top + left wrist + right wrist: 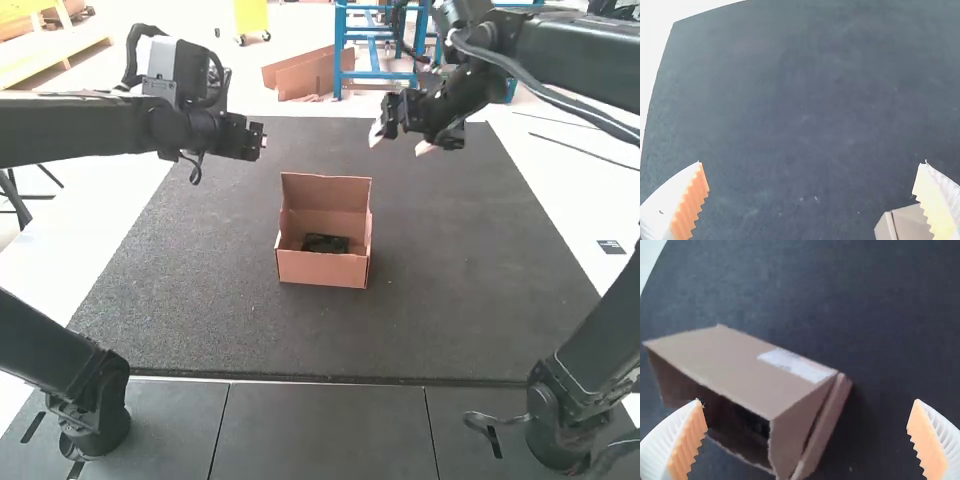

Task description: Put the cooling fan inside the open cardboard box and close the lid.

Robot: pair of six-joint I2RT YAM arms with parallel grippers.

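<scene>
Fan (pixel 325 243) lies dark on the floor of the box (pixel 322 268), with both arms poised above and nothing held. Left gripper (pixel 248 137), fingers spread wide, hovers above and left of the box, beyond its far wall; one box corner (pixel 895 226) sits just beside a ribbed fingertip (pixel 690 197). Right gripper (pixel 405 135), equally wide, hangs above and beyond the box's far right corner, over its back side (pixel 740 372). The lid (pixel 325 192) stands upright from the box's far wall, so the placing looks done and only the closing is left. The box rests alone near the middle of the dark mat (pixel 180 270).

The likeliest trouble is the box itself. It looks light, and no finger braces it, so a push on the lid from behind could slide or tip it toward the near edge instead of folding the hinge. A stiff crease may also spring the lid back up once released. Whether the fan sits low enough to clear the lid cannot be told. The left gripper stands well placed to steady a side wall.
</scene>
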